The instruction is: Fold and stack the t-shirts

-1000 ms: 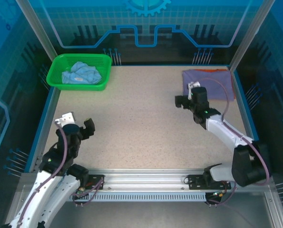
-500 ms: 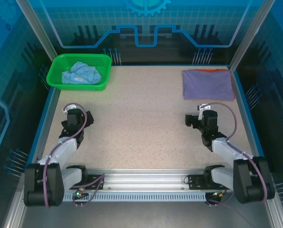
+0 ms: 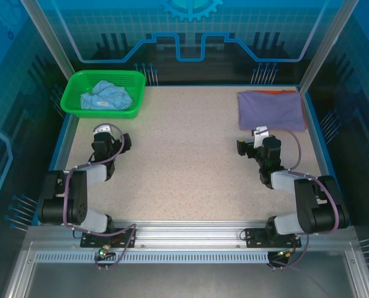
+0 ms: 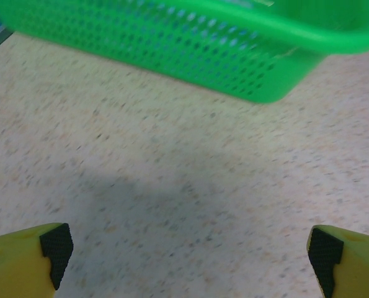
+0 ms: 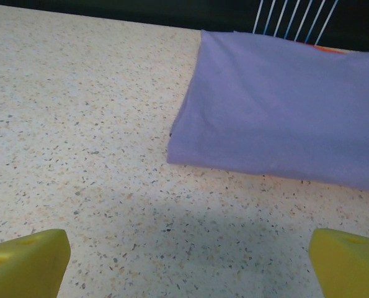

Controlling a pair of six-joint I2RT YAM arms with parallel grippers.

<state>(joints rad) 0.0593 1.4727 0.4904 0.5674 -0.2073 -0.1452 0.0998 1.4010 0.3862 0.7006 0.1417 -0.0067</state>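
Top external view shows left hand (image 3: pixel 111 141) and right hand (image 3: pixel 259 146) wide open, empty; lavender t-shirt (image 3: pixel 271 110) lies folded just beyond the right, light blue t-shirt (image 3: pixel 106 96), likely fetched next, in basket (image 3: pixel 100 112) beyond the left.

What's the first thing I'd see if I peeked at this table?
The bright green basket sits in the far left corner, with a crumpled light blue t-shirt inside. Across the table, a folded lavender-purple t-shirt lies flat in the far right corner.
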